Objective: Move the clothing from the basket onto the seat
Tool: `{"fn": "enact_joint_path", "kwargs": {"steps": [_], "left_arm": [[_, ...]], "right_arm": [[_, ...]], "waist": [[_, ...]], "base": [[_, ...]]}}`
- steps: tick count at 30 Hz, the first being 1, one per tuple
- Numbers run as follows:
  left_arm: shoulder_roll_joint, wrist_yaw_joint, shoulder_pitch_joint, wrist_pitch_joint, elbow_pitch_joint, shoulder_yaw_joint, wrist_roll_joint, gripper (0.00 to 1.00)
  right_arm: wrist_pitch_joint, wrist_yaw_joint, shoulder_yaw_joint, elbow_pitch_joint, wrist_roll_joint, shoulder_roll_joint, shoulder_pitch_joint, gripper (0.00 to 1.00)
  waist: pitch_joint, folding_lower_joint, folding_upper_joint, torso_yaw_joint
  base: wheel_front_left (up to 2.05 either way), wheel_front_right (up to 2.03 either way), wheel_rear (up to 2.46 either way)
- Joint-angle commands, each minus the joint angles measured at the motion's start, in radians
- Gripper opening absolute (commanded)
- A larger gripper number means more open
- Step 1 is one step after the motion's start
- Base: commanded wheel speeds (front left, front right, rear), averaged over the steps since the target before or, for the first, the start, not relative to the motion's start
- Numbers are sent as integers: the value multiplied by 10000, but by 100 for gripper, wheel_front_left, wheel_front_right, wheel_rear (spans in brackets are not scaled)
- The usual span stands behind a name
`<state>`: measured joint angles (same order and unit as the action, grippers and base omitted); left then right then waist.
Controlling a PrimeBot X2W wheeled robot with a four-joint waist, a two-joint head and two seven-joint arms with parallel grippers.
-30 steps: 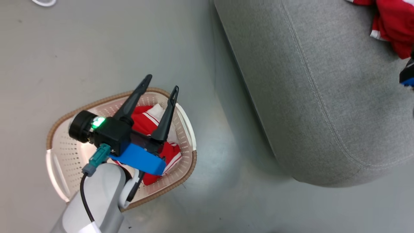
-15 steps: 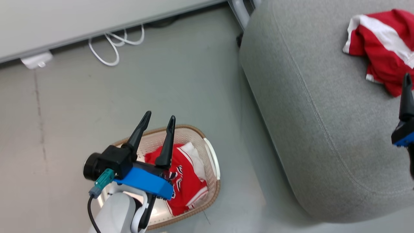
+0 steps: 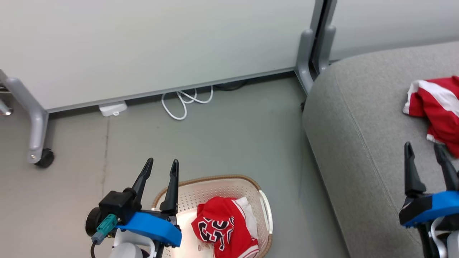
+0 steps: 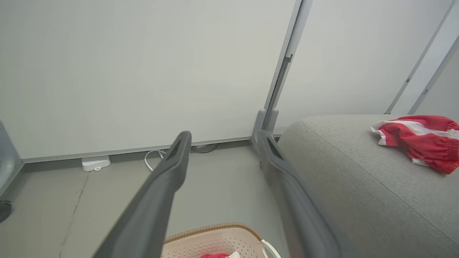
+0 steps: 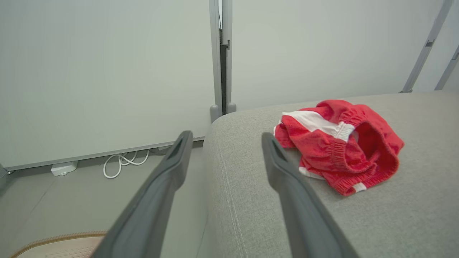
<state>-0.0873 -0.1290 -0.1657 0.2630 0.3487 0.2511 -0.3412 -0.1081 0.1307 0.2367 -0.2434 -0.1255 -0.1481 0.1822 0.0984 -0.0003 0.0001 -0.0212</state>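
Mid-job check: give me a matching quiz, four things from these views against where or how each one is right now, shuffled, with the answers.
1. lettered garment
2. striped garment
3. white cable
4. left gripper

A. on the seat
B. in the basket
C. on the floor by the wall
D. open, empty

Pairs: 1-B, 2-A, 3-C, 4-D.

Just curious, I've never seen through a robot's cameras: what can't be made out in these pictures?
- jersey lettering: head view, folds hide part of it, so it can't be read.
- basket: head view, cut off by the bottom edge; the left claw covers its left side.
- shorts: head view, cut off by the right edge.
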Motion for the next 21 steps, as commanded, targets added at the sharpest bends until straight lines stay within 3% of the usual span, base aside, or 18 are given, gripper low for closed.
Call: {"fn": "enact_joint_path", "kwargs": {"steps": [1,12,21], "left_arm": [[-51,-23,174,27,108,-99,105,100],[-245,-22,473,27,549,-730,179,100],[-288,-23,457,28,735,-975,218,100]], "right_arm": [[71,1,-59,360,-2,185,-465,100],[93,1,-573,1552,264,756,-1621,100],[-23,1,-1011,1577,367,941,-2091,100]], "waist": [[-448,3,-1,411],[-1002,3,-1,887],[-1139,3,-1,1238]], "base": [[0,0,0],[0,0,0],[0,0,0]]}}
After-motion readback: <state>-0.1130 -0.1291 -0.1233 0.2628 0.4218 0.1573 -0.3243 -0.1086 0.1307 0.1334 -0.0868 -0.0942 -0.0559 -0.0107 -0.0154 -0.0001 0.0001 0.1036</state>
